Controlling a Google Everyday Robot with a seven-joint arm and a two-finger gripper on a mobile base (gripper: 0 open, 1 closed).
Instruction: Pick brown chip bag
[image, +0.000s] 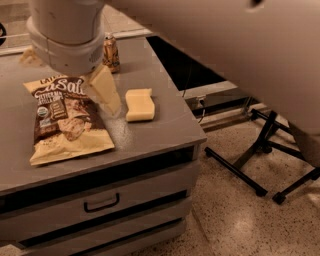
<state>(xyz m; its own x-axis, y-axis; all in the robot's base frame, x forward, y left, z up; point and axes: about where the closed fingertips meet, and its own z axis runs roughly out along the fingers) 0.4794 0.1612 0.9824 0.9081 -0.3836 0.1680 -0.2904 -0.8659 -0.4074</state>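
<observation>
Since you have only the one camera view, every note below comes from it.

**Position:** The gripper (106, 92) is at the upper left of the frame, well above the grey cabinet top (165, 125). It is over the top edge of the brown chip bag (65, 117). The bag lies flat, label up, left of centre and not lifted. You cannot tell whether the gripper is wide or narrow.

**Risks (judgement):**
- You are at the bag's edge, not its middle. Closing there may catch only a fold of film, and the bag could slip out on the lift.
- Pressing down on crinkly film may skate the bag sideways instead of gripping it.
- The pale sponge (139, 104) lies just right of the gripper, so a drift right on the way down would nudge or grab it.
- The brown can (110, 52) stands upright close behind, where a wrist sweep could tip it.

**Surface:** The top is flat and grey, with drawers and a handle (101, 204) below.

**Room:** At lower right is a speckled floor (235, 215). The black stand legs (260, 150) are apart from the cabinet.
</observation>
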